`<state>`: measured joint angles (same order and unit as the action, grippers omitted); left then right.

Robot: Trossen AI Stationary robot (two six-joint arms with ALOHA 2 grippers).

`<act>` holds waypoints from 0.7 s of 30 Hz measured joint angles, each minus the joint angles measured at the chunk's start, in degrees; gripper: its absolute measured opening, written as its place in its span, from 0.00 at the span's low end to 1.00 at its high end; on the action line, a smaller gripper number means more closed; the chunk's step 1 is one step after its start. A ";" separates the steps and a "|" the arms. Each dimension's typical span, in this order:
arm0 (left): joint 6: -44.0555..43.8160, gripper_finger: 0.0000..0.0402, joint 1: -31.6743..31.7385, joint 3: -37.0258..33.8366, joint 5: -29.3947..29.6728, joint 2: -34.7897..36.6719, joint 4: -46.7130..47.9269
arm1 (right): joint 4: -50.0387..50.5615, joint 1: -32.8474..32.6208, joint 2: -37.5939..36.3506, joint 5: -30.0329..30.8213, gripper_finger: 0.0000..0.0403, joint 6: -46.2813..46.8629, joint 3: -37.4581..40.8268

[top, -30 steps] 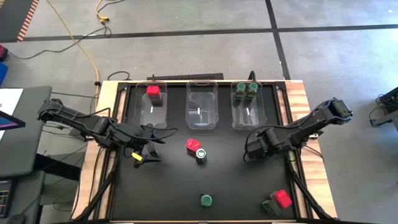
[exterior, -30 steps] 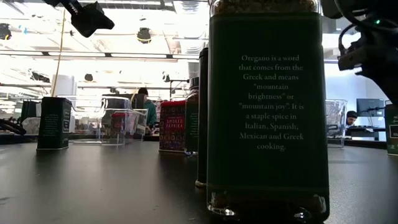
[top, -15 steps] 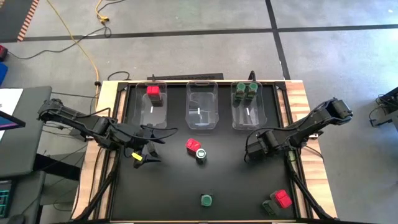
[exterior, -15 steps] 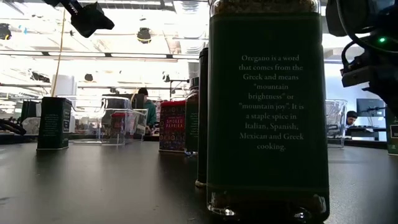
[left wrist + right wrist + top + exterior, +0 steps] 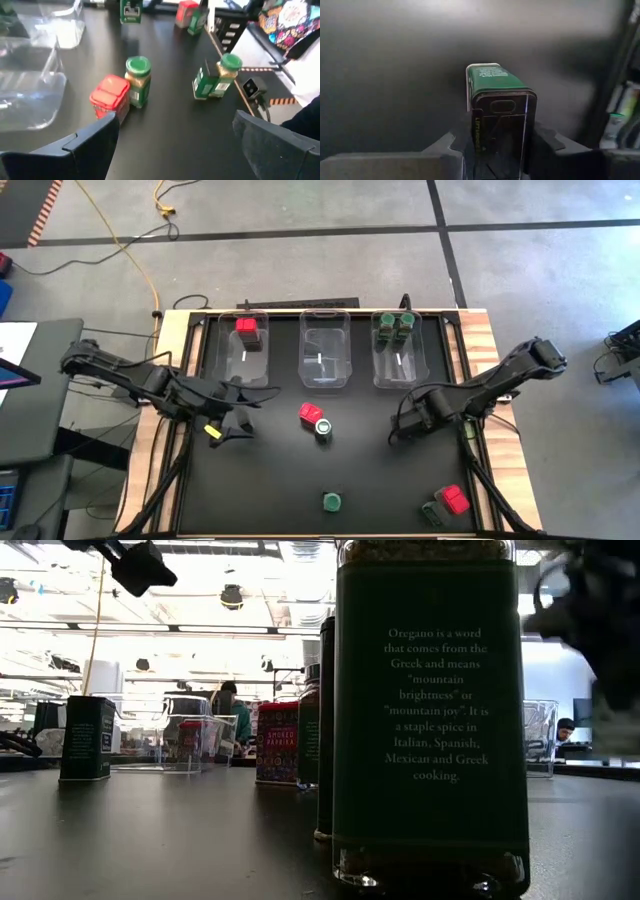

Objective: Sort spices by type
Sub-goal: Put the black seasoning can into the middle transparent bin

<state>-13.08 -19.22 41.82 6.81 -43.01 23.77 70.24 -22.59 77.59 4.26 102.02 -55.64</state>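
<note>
My right gripper [image 5: 400, 430] points down at the table's right side and is shut on a dark green spice tin [image 5: 492, 82]; in the high view the gripper hides the tin. My left gripper [image 5: 246, 418] hovers open at the left, its fingers apart in the left wrist view [image 5: 175, 120]. A red-topped block [image 5: 310, 413] and a green-lidded jar [image 5: 323, 427] stand together at mid-table. Another green-lidded jar [image 5: 331, 502] stands near the front edge. A red block [image 5: 455, 498] and a green container [image 5: 432, 513] sit at the near right. My right gripper pinches the tin's two opposite sides just below its black lid [image 5: 504, 106], one finger [image 5: 462, 137] on each side. The fingers come from above, pointing down. Whether the tin's bottom end [image 5: 482, 67] is still on the table, I cannot tell.
Three clear bins line the far edge: the left one [image 5: 232, 358] holds a red block [image 5: 247, 327], the middle one [image 5: 325, 355] shows bare, and the right one [image 5: 398, 362] holds green-lidded jars [image 5: 396, 323]. A dark tin [image 5: 87, 737] stands at the left in the low view.
My right arm has shifted a little over the tin at the table's right side. In the low view it has swung and now shows smeared, as does the tin at that picture's right edge.
</note>
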 joint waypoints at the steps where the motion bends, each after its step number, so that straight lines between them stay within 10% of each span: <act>1: 0.37 0.94 0.02 0.00 0.00 0.91 0.05 | -0.01 -0.43 -0.02 1.29 0.36 0.01 -1.91; 7: 7.28 0.94 0.02 0.00 0.88 6.95 -0.09 | -1.52 -1.82 -0.03 13.58 0.36 -3.38 -12.74; 12: 10.25 0.94 0.04 0.00 4.72 9.51 0.52 | -7.56 1.09 -0.03 23.09 0.36 -23.32 -18.44; 21: 5.46 0.94 0.04 0.00 8.96 9.28 2.38 | -23.59 20.76 0.71 18.14 0.36 -63.02 -24.12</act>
<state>-7.63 -19.18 41.82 15.77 -33.74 26.15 46.66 -1.83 78.30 22.40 39.00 -79.76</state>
